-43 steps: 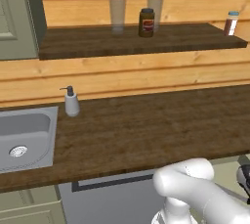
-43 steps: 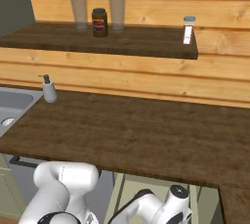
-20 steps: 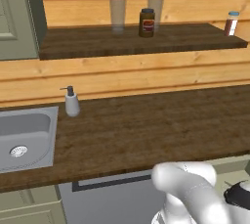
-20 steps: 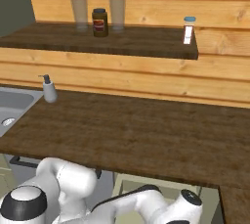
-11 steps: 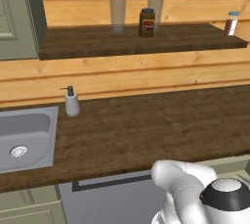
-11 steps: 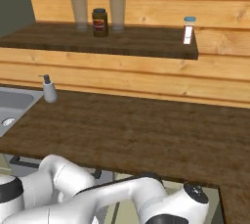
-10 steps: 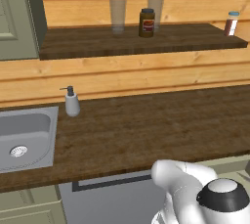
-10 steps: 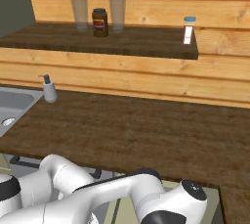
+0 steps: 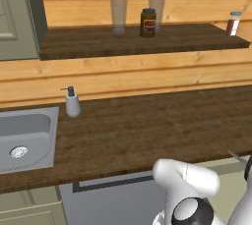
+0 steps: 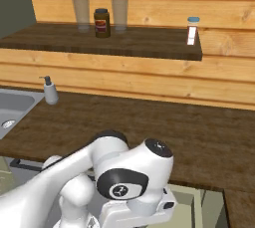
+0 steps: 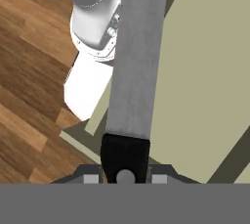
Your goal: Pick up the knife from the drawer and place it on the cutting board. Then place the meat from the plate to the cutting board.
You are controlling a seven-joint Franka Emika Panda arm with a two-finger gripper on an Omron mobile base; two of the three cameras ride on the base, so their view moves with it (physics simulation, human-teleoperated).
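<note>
Dark wooden countertop [image 9: 147, 130] spans the room; below its front edge, the gripper [image 11: 125, 171] clamps the knife [image 11: 134, 66] by its handle. Lifting carelessly risks the blade striking that edge.

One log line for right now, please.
step: knife pickup | tool: shut on slim silver-bladed black-handled knife | beneath: pale beige open drawer | placement: not yet done

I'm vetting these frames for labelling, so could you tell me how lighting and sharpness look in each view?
Left and right base views: even, flat light, no glare, slightly soft. Hand view: the knife sits so close that its blade looks flat matte grey, without glint.
</note>
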